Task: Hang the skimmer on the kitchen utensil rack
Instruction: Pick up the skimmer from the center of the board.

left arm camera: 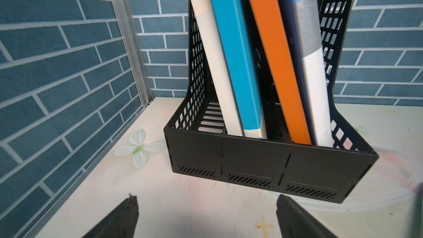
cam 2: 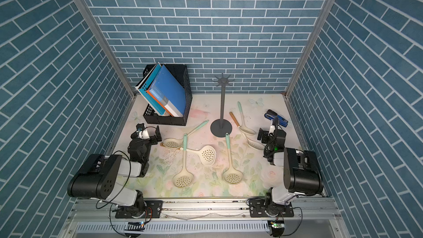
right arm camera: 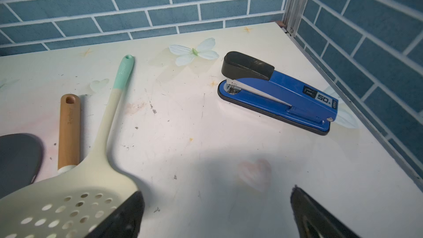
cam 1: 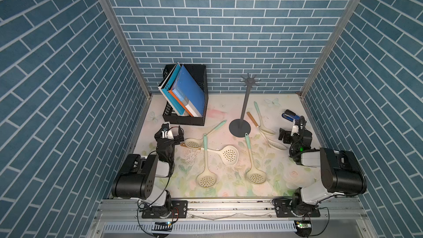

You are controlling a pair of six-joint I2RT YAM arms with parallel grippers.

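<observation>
- Step, as judged: pre-grasp; left fingers [left arm camera: 121, 220] and right fingers [right arm camera: 315, 216] spread wide, empty.
- Next likely: grip skimmer [cam 1: 256, 177] at six o'clock of kitchen utensil rack [cam 1: 233, 130]; thread handle hole onto hook.

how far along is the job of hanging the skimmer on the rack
Done: nothing; the rack has bare hooks, and the skimmers lie flat on the table.
In hand: nothing; the left claw and the right claw are both open and empty.
Left: grab one skimmer, lift it, and slip its handle hole over a hook.
</observation>
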